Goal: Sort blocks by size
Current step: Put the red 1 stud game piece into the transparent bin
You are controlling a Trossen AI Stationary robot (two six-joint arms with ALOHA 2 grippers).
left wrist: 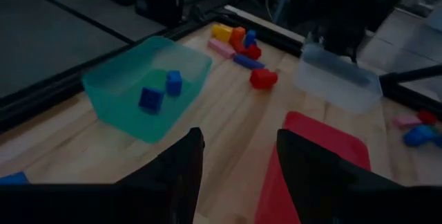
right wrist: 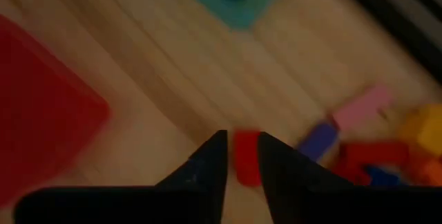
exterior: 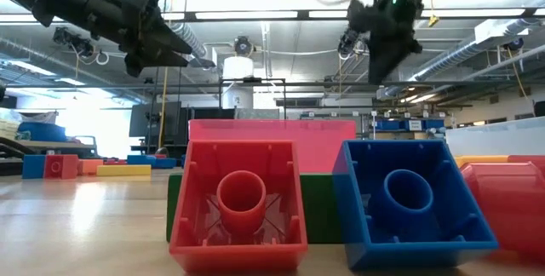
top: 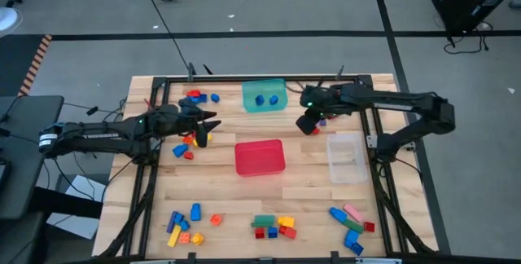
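The bench (top: pixel 220 187) is seen from above with three tubs: a teal tub (top: pixel 264 95) at 12 o'clock, a red tub (top: pixel 260 156) at the centre and a clear tub (top: pixel 347 157) at 3 o'clock of the red one. Two blue blocks (top: pixel 266 99) are lying inside the teal tub; nothing can be made out in the other two tubs. The right gripper (top: pixel 308 125) is held just off the teal tub's 4 o'clock corner, between it and the clear tub. In the right wrist view a small red block (right wrist: pixel 246 156) is seen between its jaws, which are set narrow well above it; the block is lying free on the table. The left gripper (top: pixel 210 125) is held at 9 o'clock of the bench centre, above a small cluster of blocks (top: pixel 190 145), its jaws moderately apart with nothing between them, as shown in the left wrist view. Further blocks are scattered: a few at 11 o'clock (top: pixel 200 97), a heap beside the right gripper (right wrist: pixel 387 151), and three groups along the 6 o'clock edge, at the left (top: pixel 185 225), middle (top: pixel 273 226) and right (top: pixel 352 225). In the low view a red brick (exterior: pixel 239 206) and a blue brick (exterior: pixel 411 202) are seen close up, hollow sides facing the camera.
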